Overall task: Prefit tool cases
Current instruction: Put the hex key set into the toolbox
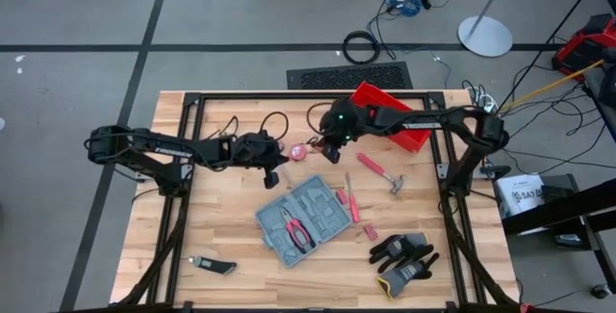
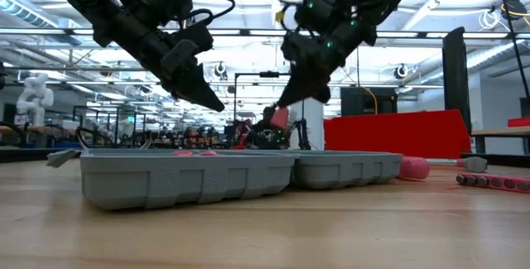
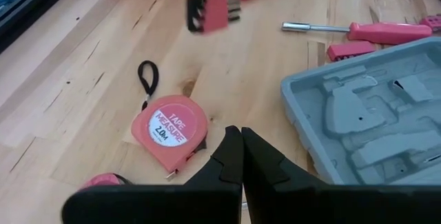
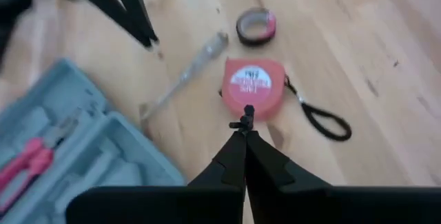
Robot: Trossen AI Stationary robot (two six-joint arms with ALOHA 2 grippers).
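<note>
From above, the tool case [image 1: 304, 221] lies open on the wooden table [image 1: 183, 236], a little toward the near edge at mid-table, with pink-handled pliers [image 1: 297, 231] set in its grey moulded inside. The left gripper [image 1: 271, 177] hangs just beyond the case's far left corner, and the right gripper [image 1: 330, 152] hangs farther back, near a pink tape measure [image 1: 298, 151]. A red bin [image 1: 395, 113] sits at the far edge, a pink hammer [image 1: 381, 173] and a pink screwdriver [image 1: 351, 197] lie right of the case, a pair of black gloves [image 1: 404, 258] lies near the front right, and a small utility knife [image 1: 213, 266] lies at the front left. At table height, the open case [image 2: 232, 174] spreads in two grey halves, and both grippers hang above it, clear of it, the left gripper [image 2: 211, 101] with its fingers pressed together to a point. The left wrist view shows its own fingers [image 3: 231, 156] closed on nothing above the tape measure [image 3: 170, 127], with the case's slotted corner [image 3: 365, 120] beside. The right wrist view shows its fingers [image 4: 238, 156] closed on a small bit holder, their tip over the tape measure [image 4: 252, 85], a roll of tape [image 4: 255, 25] beyond, and the case [image 4: 76, 148] with the pliers off to one side.
</note>
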